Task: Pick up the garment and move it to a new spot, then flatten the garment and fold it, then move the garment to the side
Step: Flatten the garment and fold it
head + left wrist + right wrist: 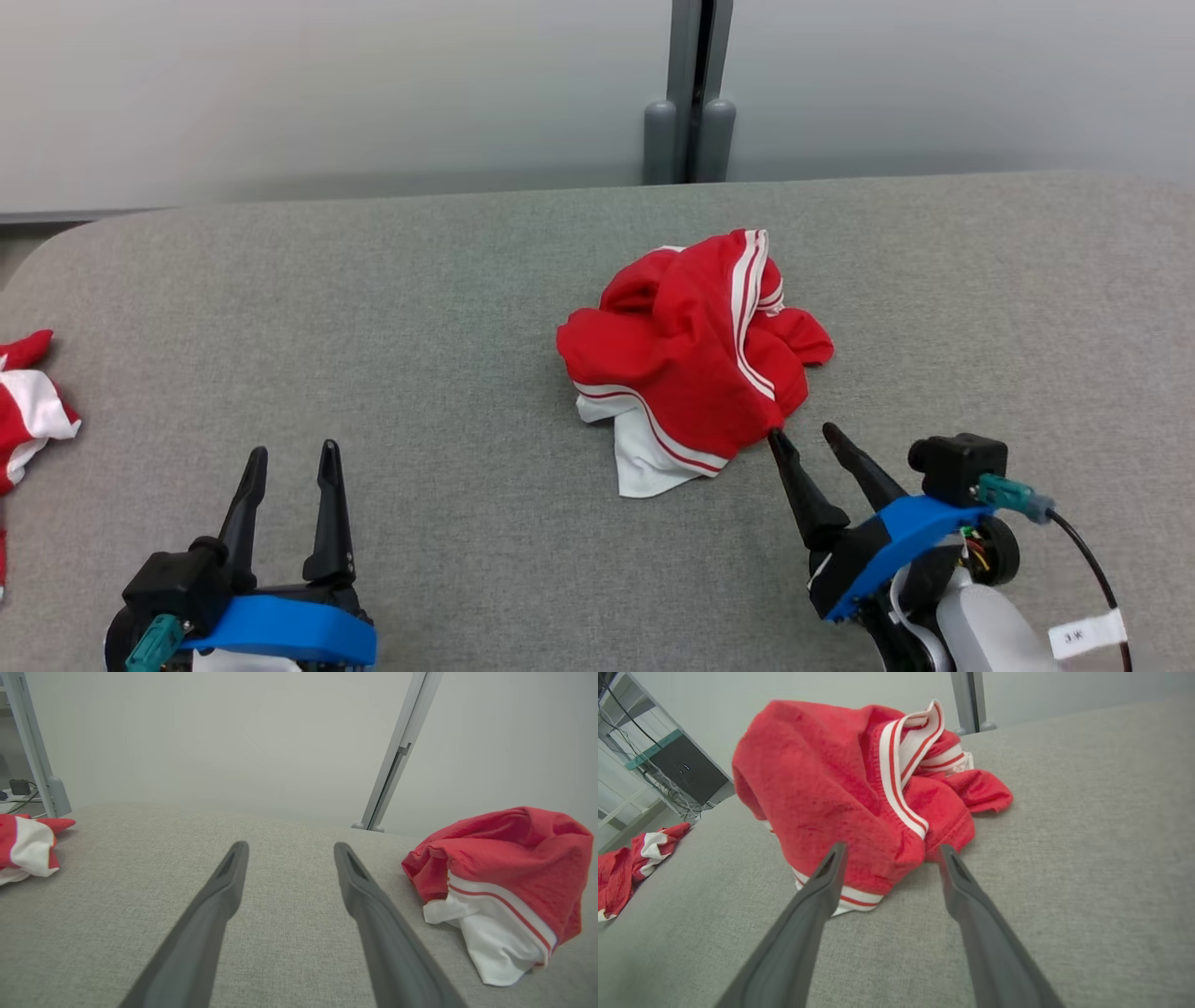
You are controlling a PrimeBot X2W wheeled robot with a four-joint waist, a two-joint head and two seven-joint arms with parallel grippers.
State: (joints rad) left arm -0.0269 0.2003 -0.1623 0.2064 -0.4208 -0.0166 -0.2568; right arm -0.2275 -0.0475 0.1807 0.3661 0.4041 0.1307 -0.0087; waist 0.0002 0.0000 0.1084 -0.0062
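A crumpled red garment [686, 345] with white stripes and a white hem lies bunched near the middle of the grey table [420, 308]. My right gripper [805, 435] stands open at its near right edge, one fingertip touching the red cloth, nothing held. In the right wrist view the garment [840, 793] sits just ahead of the open right gripper [889, 851]. My left gripper [291, 455] is open at the lower left, well away from the cloth. The left wrist view has the open left gripper [289, 847] over bare table and the garment [504, 872] off to the right.
A second red and white cloth [23, 406] lies at the table's left edge. It appears as the cloth [25, 847] in the left wrist view and the cloth [633, 858] in the right wrist view. A grey post [691, 93] stands behind the table against a pale wall.
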